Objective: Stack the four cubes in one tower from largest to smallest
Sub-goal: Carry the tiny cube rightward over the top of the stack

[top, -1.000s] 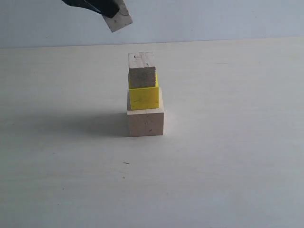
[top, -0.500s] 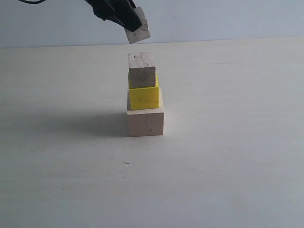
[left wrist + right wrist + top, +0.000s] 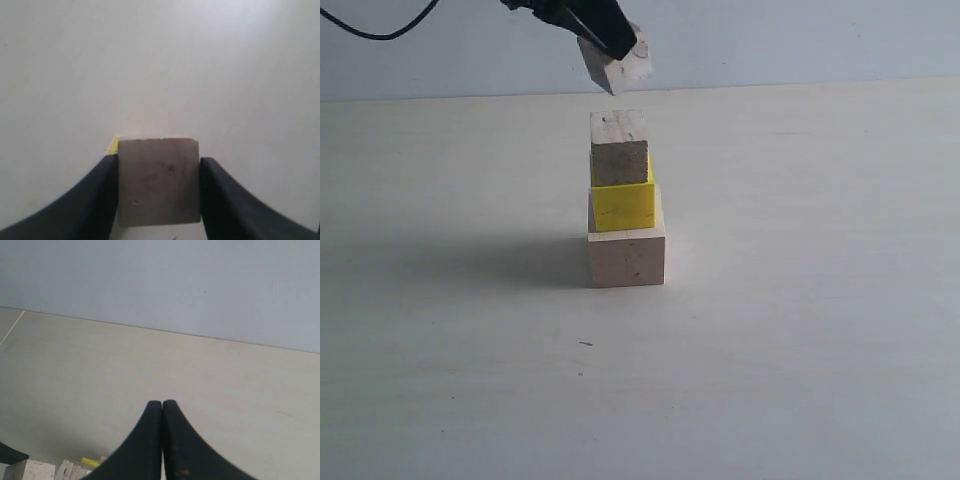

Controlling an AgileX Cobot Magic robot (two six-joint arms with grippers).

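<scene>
L gripper (image 3: 158, 161), pinching smallest cube (image 3: 620, 65), has swung over in the last sec so the 3-cube stack (image 3: 623, 205) now sits just beneath it, apart, so prob. only lower & release left; R gripper (image 3: 162, 407) pressed together, empty.

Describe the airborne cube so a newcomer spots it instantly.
At the middle of the white table stands a stack: pale cube, yellow cube, wooden cube on top. Just above it, the left tool holds a smaller wooden cube, tilted. It is the only cube in the air, touching no other.
</scene>
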